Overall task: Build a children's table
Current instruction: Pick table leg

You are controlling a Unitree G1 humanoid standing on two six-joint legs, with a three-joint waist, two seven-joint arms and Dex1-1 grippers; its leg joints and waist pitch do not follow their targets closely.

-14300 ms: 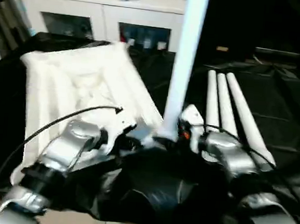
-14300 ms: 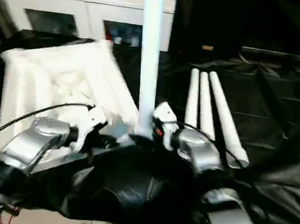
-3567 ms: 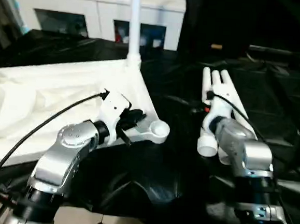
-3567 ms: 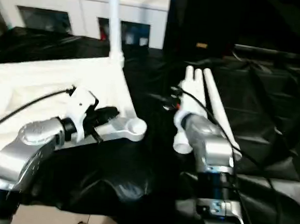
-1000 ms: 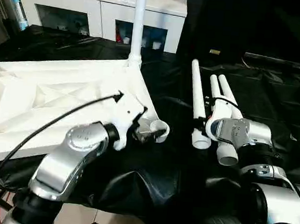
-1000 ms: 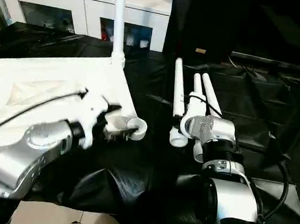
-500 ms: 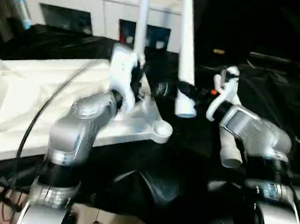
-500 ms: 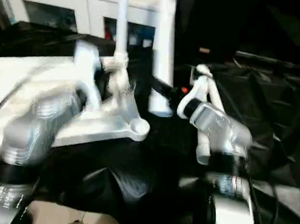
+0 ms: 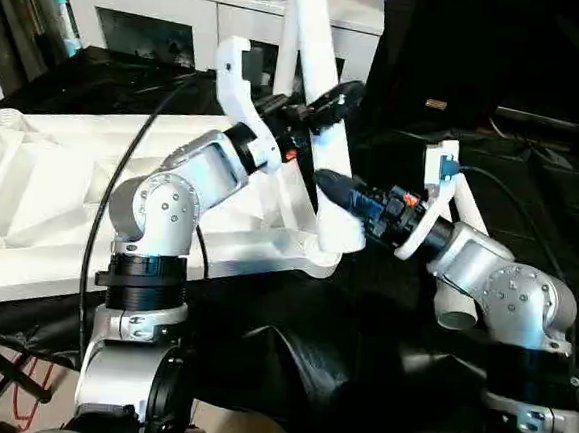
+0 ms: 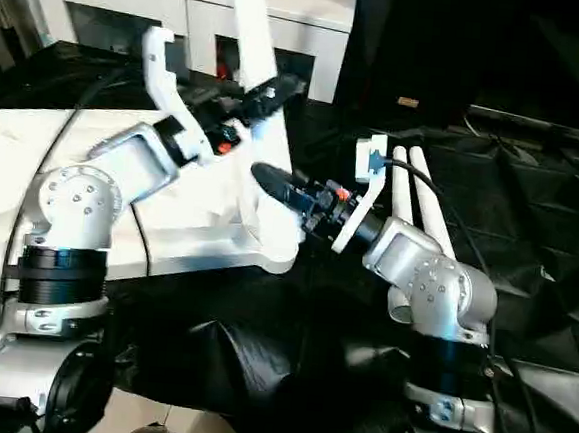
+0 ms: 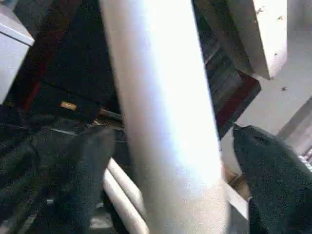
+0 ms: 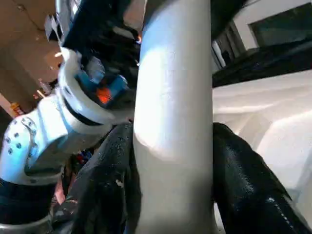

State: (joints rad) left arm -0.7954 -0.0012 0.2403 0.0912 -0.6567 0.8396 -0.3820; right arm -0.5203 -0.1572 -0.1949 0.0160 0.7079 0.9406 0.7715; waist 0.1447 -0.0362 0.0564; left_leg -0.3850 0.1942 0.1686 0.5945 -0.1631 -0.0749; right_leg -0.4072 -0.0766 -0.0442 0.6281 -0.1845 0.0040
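Left eye view, center frame: both the left hand and right hand are clamped on one leg, standing over the tabletop corner.

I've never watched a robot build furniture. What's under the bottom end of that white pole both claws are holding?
The leg stands tilted, its lower end at the near corner socket of the upturned table top. Left gripper and right gripper clasp it. Whether it is seated inside is hidden.
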